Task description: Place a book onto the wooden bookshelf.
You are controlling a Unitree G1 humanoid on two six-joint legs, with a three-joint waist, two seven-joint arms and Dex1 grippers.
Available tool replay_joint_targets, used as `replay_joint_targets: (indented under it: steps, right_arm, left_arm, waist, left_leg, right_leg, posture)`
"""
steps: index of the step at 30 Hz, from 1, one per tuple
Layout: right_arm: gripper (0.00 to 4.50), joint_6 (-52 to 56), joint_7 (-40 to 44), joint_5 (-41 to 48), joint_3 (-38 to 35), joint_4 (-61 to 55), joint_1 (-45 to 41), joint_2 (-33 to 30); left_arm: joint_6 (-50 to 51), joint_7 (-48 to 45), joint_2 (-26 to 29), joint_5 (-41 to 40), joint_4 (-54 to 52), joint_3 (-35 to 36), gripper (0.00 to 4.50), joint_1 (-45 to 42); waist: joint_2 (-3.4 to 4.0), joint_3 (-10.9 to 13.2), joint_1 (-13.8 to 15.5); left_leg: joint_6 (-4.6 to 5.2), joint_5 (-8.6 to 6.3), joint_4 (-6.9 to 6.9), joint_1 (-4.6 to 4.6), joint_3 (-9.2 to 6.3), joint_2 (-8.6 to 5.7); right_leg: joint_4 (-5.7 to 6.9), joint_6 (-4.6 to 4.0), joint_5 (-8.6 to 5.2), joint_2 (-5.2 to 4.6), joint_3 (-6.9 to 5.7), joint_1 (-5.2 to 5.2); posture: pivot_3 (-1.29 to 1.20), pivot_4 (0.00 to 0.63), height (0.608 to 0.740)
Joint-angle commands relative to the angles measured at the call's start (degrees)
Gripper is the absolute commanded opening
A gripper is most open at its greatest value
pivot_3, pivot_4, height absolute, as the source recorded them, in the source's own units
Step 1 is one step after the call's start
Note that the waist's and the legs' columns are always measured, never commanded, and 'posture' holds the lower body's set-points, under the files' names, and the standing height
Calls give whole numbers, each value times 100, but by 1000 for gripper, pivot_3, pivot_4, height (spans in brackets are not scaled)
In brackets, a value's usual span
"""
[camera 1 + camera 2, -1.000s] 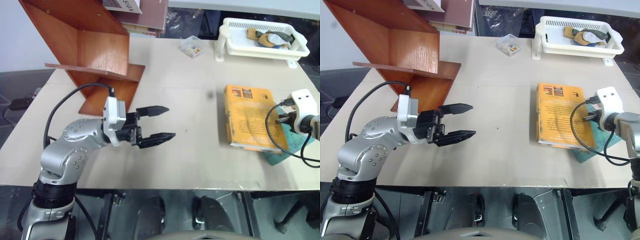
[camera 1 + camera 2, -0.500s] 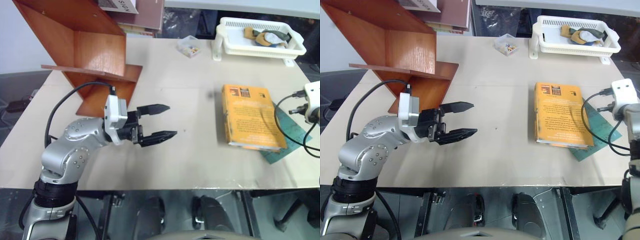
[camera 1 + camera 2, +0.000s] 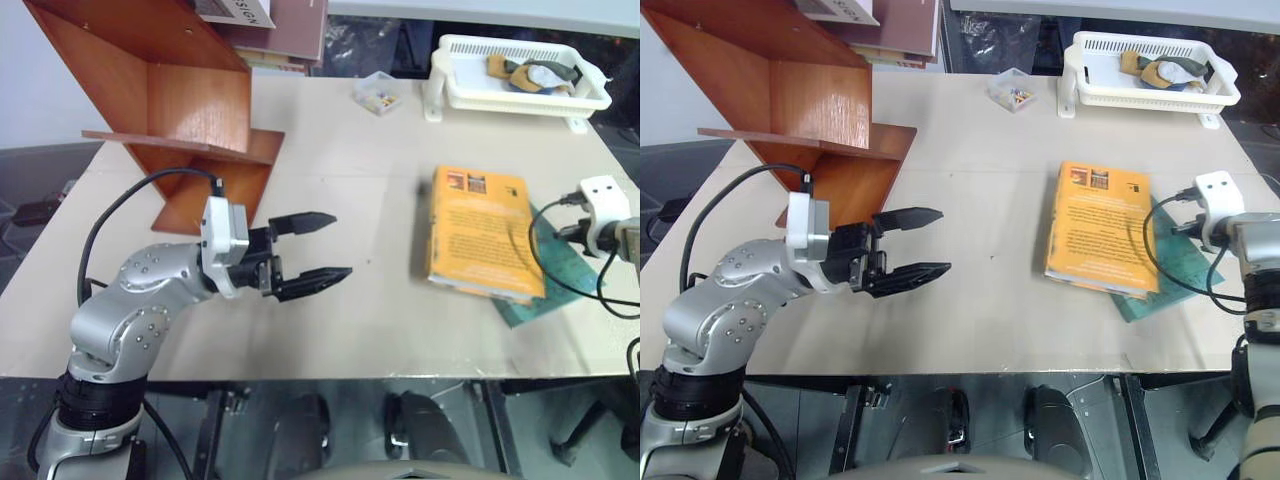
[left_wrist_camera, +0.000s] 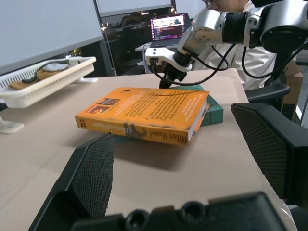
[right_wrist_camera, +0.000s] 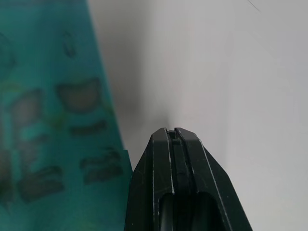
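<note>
The right hand, fingers pressed together, hovers beside the teal book. The book (orange, flat) lies on the teal book at its nine o'clock. The left hand gapes, empty; the wooden bookshelf stands at eleven o'clock.

The left arm is rounded silver metal studded with small screws, above a black ribbed collar. A white camera block sits behind its black, tapered, ridged fingers, trailing a black cable.
</note>
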Motion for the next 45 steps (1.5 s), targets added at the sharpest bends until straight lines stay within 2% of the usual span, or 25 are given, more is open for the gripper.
replay_joint_targets:
  steps: [1, 6, 10, 13, 16, 20, 21, 24, 28, 31, 37, 40, 45]
  right_arm:
    - [52, 174, 56, 166, -189, -554, 58, 63]
    - [52, 144, -13, 279, -367, -1078, 386, 63]
    - [52, -512, 183, 355, -766, -1842, 1117, -272]
    - [882, -400, 100, 479, -1377, -2849, 1850, -475]
    - [2211, -74, 153, 884, -2280, -4277, 2678, -367]
    - [4226, 730, 211, 2176, -3889, -7216, 3865, 467]
    - [4465, 713, 202, 2646, -4118, -7847, 4102, 784]
    - [4465, 840, 98, 3650, -4428, -8921, 4800, 1269]
    - [4465, -125, -794, 4804, -4146, -9158, 5995, 1023]
    - [4465, -1276, -1551, 5311, -3671, -9158, 6790, 545]
    - [4465, -3574, -2443, 4739, -2825, -9158, 8486, -556]
    - [4465, -4479, -2736, 4409, -2683, -9158, 9286, -926]
    - [4465, -5363, -3269, 4192, -2695, -9158, 10042, -1387]
  left_arm:
    - [-46, -55, 93, -69, -102, 126, 4500, -41]
    - [-27, -47, 119, -25, -4, 109, 4500, -58]
    - [209, 441, -37, -11, 122, 79, 4500, -155]
    - [686, 873, -174, -219, 368, 87, 4500, -406]
    - [1249, 1108, -229, -378, 751, 11, 4500, -780]
    - [2438, 1140, -347, -592, 2047, -238, 4500, -1808]
    - [2743, 1084, -395, -620, 2452, -309, 4500, -2103]
    - [3172, 938, -656, -405, 3617, -542, 4500, -2840]
    - [3441, 604, -1177, -47, 5266, -836, 4500, -3723]
    - [3203, 329, -1632, 379, 6401, -959, 4500, -4272]
    - [2778, -242, -2387, 1102, 7866, -1100, 4500, -4953]
    - [2552, -368, -2628, 1395, 8400, -1026, 4500, -5156]
    - [2236, -509, -3010, 1724, 9071, -815, 4500, -5444]
  waist:
    - [1, 0, 10]
    - [1, 0, 37]
    - [3, 2, 55]
    - [8, 5, 107]
    - [10, 4, 157]
    - [9, 3, 188]
    - [10, 3, 187]
    - [9, 3, 173]
    - [2, 4, 173]
    - [-3, 6, 169]
    - [-12, 12, 167]
    - [-32, 21, 170]
    - [-65, 38, 169]
  left_leg:
    - [0, 0, 0, 0, 0, 0]
    - [0, 0, 0, -10, 3, -2]
    - [0, 0, 0, -11, 3, -3]
    - [0, 0, 0, -10, 1, -4]
    - [1, 0, 0, -5, -3, -2]
    - [21, -13, 0, -6, -31, 0]
    - [21, -13, 5, -6, -45, 0]
    - [22, -13, 12, -7, -55, 0]
    - [26, -16, 26, -8, -60, -11]
    - [28, -17, 32, -8, -65, -14]
    - [28, -17, 28, -15, -74, -15]
    - [28, -17, 29, -19, -80, -17]
    - [29, -18, 33, -21, -85, -17]
  right_leg:
    - [0, 0, 0, 0, 0, 0]
    - [-6, -2, 1, -2, -9, -1]
    - [-6, 0, 0, -2, -11, -1]
    - [-4, 4, -2, -4, -10, 0]
    - [-1, 6, -4, -1, -8, 0]
    - [0, 7, -5, 4, -18, 5]
    - [-1, 7, -5, 7, -28, 10]
    - [-2, 10, -7, 5, -36, 18]
    - [-7, 11, -7, -6, -39, 31]
    - [-7, 11, -7, -7, -40, 35]
    - [-10, 11, -9, -4, -46, 33]
    - [-18, 14, -10, -5, -52, 36]
    - [-18, 17, -12, -7, -56, 36]
  posture:
    - [0, 150, 740]
    - [0, 150, 740]
    - [0, 150, 740]
    - [0, 150, 740]
    - [0, 150, 740]
    - [0, 150, 740]
    - [0, 150, 740]
    - [0, 150, 740]
    - [0, 150, 740]
    - [0, 150, 740]
    - [0, 150, 740]
    - [0, 150, 740]
    - [0, 150, 740]
